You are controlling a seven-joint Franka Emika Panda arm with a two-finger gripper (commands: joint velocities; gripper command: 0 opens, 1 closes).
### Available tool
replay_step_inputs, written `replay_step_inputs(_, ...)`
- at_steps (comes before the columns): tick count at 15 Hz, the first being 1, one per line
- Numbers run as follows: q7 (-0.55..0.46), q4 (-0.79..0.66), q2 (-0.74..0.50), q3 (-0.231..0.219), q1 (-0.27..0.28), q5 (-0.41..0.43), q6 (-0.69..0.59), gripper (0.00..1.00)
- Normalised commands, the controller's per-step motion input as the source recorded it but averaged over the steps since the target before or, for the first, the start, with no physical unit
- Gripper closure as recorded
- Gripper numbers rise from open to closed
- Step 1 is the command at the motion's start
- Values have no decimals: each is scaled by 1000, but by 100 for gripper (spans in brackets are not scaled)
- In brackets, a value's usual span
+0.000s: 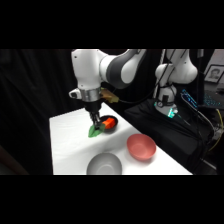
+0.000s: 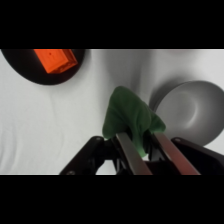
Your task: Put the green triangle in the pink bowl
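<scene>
The gripper (image 2: 142,142) is clamped on the green triangle (image 2: 129,117), at frame centre in the side view. Best to lift clear of the black bowl (image 1: 111,125), then carry steadily toward the pink bowl (image 1: 141,147) at lower right, avoiding the grey bowl (image 1: 104,165)

side view looks across the table (image 1: 70,145) from afar; wrist view looks down close; both share grey bowl (image 1: 104,164).

Green triangle (image 2: 129,118) plain green; pink bowl (image 1: 141,147) salmon-pink; second bowl (image 1: 104,164) plain grey; black bowl (image 2: 47,70) holds an orange-red piece (image 2: 54,59); table (image 1: 67,145) white; gripper (image 2: 141,150) linkage black.
</scene>
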Motion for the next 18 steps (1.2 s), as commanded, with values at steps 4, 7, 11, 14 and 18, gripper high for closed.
replay_step_inputs(4, 127, -502, -525, 82, 71, -143, -26, 94)
replay_step_inputs(7, 165, -484, -499, 107, 66, -142, 19, 94)
replay_step_inputs(11, 184, -415, -414, 116, 65, -117, 56, 94)
replay_step_inputs(14, 184, -357, -312, 108, 60, -89, 127, 94)
replay_step_inputs(18, 215, -330, -246, 105, 71, -96, 201, 94)
